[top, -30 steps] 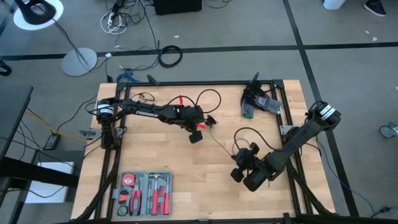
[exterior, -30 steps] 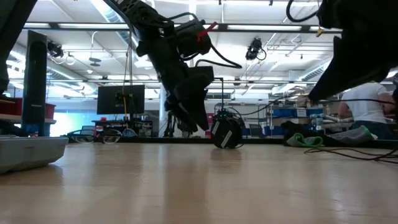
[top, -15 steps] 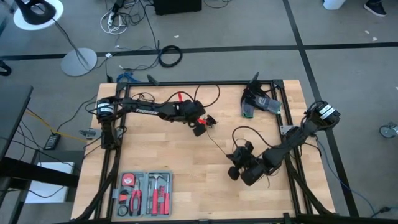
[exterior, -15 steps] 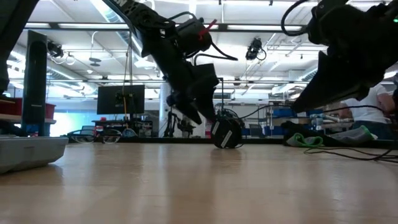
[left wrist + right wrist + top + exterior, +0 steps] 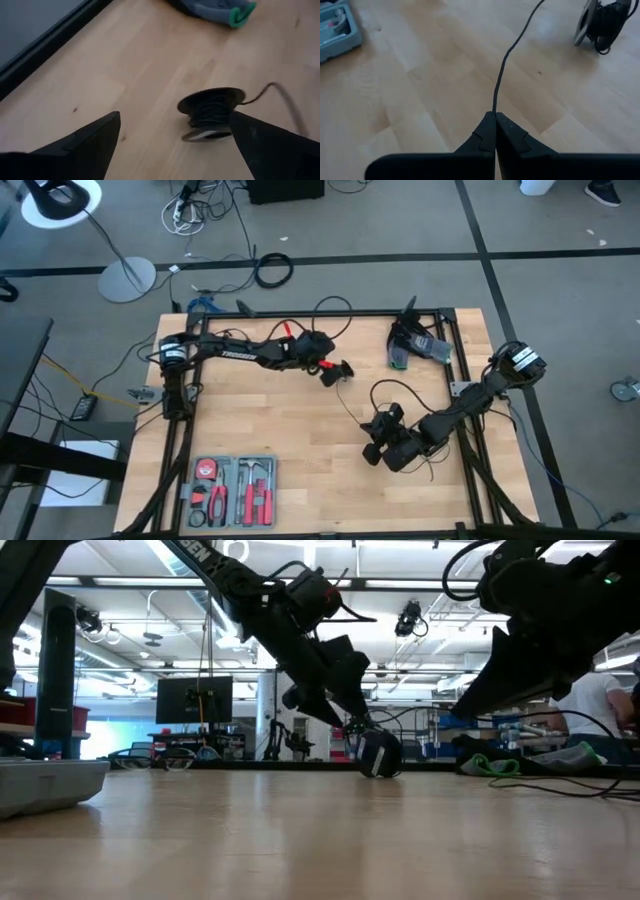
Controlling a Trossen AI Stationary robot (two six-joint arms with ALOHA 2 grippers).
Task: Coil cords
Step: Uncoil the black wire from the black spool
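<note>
The cord [image 5: 506,60] is thin and black. It runs over the table from my right gripper [image 5: 495,116] to a small round black spool [image 5: 212,112] with more cord wound on it. The spool stands on its rim on the wood near the table's middle [image 5: 347,377]. My left gripper [image 5: 175,117] is open and slants down at the spool [image 5: 376,753], one finger on each side. The spool is close to one finger [image 5: 250,135]. My right gripper [image 5: 370,448] is shut on the cord, nearer the front right. My left gripper: whether its finger touches the spool I cannot tell. My right gripper pinches the cord's free stretch [image 5: 494,107] between its two fingertips. The fingers slant down over the table and point along the cord. The cord leads straight away from them toward the spool [image 5: 600,20].
A grey tool case [image 5: 232,488] lies at the front left corner. A dark bundle with a green part [image 5: 415,345] lies at the far right. Bare wood spans the table's middle and left. A person [image 5: 590,705] is in the room beyond the table.
My left gripper has swung toward the table's far right, tipped flatter and come up to the spool, still open. The spool has shifted a little toward the right edge. My right gripper has moved slightly left and down, staying shut on the cord.
</note>
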